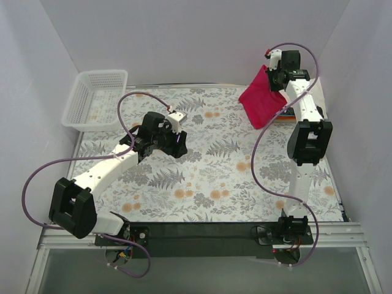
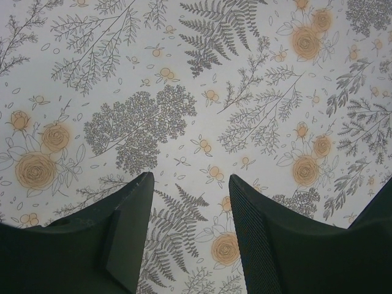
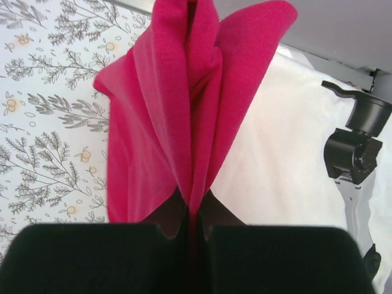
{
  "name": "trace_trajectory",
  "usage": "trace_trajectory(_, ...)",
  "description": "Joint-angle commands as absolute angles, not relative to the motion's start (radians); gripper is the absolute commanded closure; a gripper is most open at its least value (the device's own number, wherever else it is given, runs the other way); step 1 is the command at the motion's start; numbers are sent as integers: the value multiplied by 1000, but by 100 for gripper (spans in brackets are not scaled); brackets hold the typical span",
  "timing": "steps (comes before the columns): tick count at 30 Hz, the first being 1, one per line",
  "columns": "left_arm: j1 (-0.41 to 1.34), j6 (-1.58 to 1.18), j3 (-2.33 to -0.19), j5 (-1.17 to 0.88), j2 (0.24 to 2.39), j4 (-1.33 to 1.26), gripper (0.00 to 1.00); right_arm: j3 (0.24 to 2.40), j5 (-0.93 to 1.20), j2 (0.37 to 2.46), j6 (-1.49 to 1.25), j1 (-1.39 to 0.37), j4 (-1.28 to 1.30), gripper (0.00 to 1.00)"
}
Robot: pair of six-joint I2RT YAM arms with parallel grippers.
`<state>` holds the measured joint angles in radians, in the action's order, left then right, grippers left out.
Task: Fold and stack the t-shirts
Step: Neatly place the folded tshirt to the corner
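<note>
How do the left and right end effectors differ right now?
The left end effector stands open and empty; the right end effector is shut on the pink t-shirt. The left is over the flowered table; the right is raised at the far right corner. Both have black fingers.

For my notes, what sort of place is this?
Likely a robotics test booth: plain white walls around a floral-covered table, left arm and right arm bolted at its near edge.

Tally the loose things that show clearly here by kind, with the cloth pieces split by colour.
Crimson-pink t-shirt: 1
White cloth: 1
White mesh basket: 1
Total: 3
</note>
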<state>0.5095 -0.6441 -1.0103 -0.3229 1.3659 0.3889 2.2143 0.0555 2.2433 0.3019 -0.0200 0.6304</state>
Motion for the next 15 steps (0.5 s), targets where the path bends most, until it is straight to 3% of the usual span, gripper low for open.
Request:
trace_trajectory(1, 505, -649, -1029, -333, 1362, 394, 51, 2287, 64, 2135, 285, -15, 603, 99)
trace_trajectory(15, 505, -646, -1040, -333, 1371, 402, 51, 2347, 48, 2086, 311, -11, 612, 99)
